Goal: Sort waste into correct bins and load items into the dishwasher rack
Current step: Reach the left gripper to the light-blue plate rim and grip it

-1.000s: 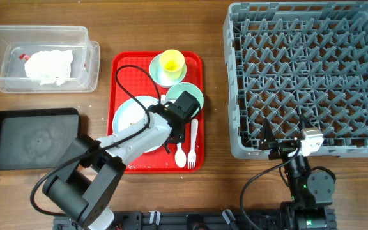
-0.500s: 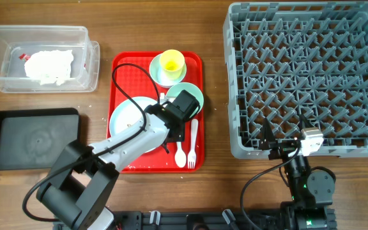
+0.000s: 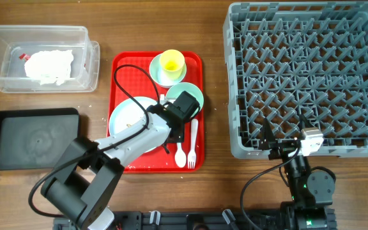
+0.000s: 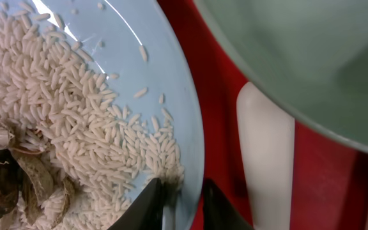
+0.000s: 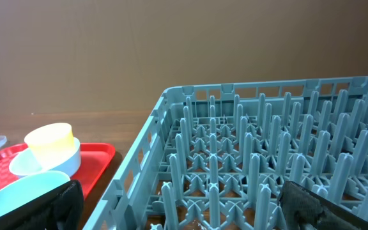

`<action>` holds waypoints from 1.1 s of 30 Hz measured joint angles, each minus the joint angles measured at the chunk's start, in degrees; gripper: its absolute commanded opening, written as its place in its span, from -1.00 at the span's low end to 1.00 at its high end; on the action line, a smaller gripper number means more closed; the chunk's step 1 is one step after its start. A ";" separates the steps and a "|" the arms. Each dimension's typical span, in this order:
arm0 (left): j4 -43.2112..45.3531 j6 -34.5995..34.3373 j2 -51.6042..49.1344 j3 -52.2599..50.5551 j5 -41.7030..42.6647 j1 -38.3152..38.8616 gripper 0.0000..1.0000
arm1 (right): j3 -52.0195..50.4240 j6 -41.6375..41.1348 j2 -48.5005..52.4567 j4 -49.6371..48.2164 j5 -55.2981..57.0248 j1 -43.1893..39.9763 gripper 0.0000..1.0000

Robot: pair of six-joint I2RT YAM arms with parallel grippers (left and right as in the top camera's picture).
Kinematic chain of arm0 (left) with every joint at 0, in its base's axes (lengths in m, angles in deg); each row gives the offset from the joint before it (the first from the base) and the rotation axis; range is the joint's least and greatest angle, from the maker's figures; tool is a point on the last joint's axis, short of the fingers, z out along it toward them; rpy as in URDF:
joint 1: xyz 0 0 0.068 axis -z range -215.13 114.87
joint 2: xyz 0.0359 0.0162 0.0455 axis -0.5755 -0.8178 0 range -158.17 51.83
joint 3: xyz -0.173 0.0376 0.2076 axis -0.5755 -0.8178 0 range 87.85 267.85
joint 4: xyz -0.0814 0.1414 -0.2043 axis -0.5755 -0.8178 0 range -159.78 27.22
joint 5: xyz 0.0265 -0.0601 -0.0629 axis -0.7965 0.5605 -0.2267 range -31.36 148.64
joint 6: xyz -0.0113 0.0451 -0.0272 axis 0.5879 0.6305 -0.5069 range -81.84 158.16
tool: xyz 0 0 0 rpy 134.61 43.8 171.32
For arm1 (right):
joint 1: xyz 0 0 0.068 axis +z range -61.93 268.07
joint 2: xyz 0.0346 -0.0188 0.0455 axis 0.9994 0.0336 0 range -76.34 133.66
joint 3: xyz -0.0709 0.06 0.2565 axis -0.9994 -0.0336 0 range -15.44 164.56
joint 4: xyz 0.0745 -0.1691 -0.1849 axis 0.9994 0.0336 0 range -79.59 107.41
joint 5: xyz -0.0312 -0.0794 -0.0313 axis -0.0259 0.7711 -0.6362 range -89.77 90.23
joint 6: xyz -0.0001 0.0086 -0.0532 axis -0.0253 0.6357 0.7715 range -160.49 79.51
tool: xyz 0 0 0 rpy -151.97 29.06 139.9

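My left gripper (image 3: 174,132) (image 4: 183,206) is closing on the right rim of the round white plate (image 3: 125,115) (image 4: 171,96), one finger on the rice side and one outside the rim. Rice (image 4: 56,83) and brownish food scraps (image 4: 5,182) lie on the plate. Beside it on the red tray (image 3: 123,70) are the mint green bowl (image 3: 191,93) (image 4: 312,51), white spoon (image 3: 193,137) (image 4: 267,160) and fork (image 3: 180,153). The yellow cup (image 3: 172,62) (image 5: 50,142) stands in the pale blue bowl (image 3: 159,72). My right gripper (image 3: 285,132) (image 5: 187,216) stands open at the near edge of the grey dishwasher rack (image 3: 305,76) (image 5: 248,160).
A clear plastic box (image 3: 89,64) at the back left holds a crumpled white napkin (image 3: 48,66) and a small red wrapper (image 3: 23,56). A shallow black tray (image 3: 34,137) lies in front of it, left of the red tray.
The plate has slid slightly to the left on the red tray with my left gripper on its rim. The right arm has not moved.
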 measured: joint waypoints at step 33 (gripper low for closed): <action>-10.14 0.00 -0.28 7.04 -2.58 0.09 -0.92 | 0.00 0.00 0.00 0.00 0.00 0.00 1.00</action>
